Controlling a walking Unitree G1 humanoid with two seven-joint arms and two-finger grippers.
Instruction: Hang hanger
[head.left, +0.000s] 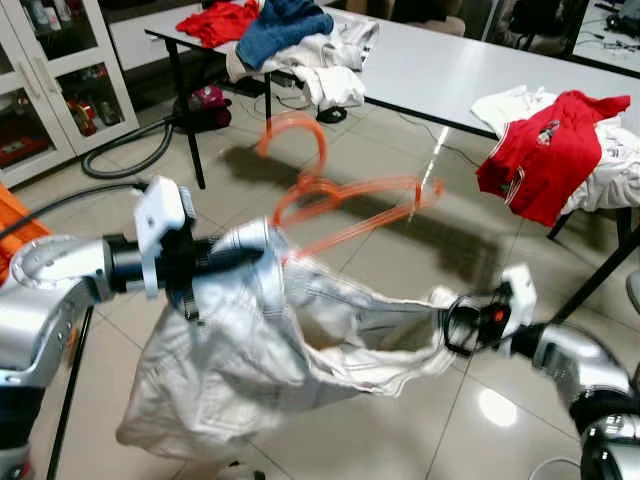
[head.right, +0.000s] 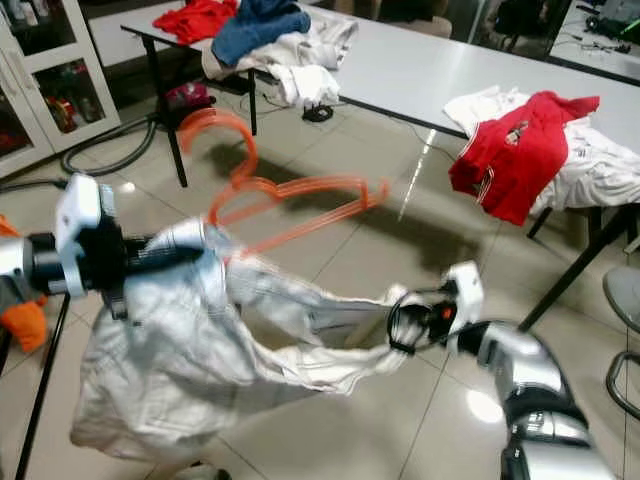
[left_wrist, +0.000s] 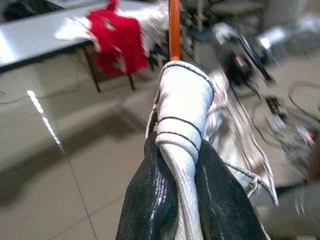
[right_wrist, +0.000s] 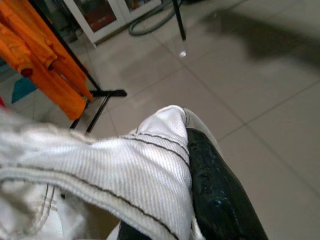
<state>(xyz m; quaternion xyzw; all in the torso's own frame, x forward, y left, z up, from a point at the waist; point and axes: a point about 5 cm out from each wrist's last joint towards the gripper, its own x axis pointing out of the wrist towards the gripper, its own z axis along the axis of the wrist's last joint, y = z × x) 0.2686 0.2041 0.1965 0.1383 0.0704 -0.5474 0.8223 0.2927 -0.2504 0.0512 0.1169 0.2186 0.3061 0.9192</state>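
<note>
An orange plastic hanger (head.left: 340, 200) sticks up, blurred, out of a white garment (head.left: 250, 360) that hangs stretched between my two arms above the tiled floor. My left gripper (head.left: 235, 258) is shut on the garment's left edge, where the hanger's arm (left_wrist: 173, 30) runs into the cloth. In the left wrist view the black fingers (left_wrist: 150, 200) pinch a white ribbed hem (left_wrist: 182, 105). My right gripper (head.left: 452, 318) is shut on the garment's right edge. Its wrist view has the white cloth (right_wrist: 125, 170) lying over a black finger (right_wrist: 215, 190).
A long white table (head.left: 450, 70) runs across the back with piles of red, blue and white clothes (head.left: 290, 35) and a red shirt (head.left: 545, 150) draped over its edge. A glass cabinet (head.left: 45, 80) stands far left. Orange clothes (right_wrist: 40, 60) hang on a black rack.
</note>
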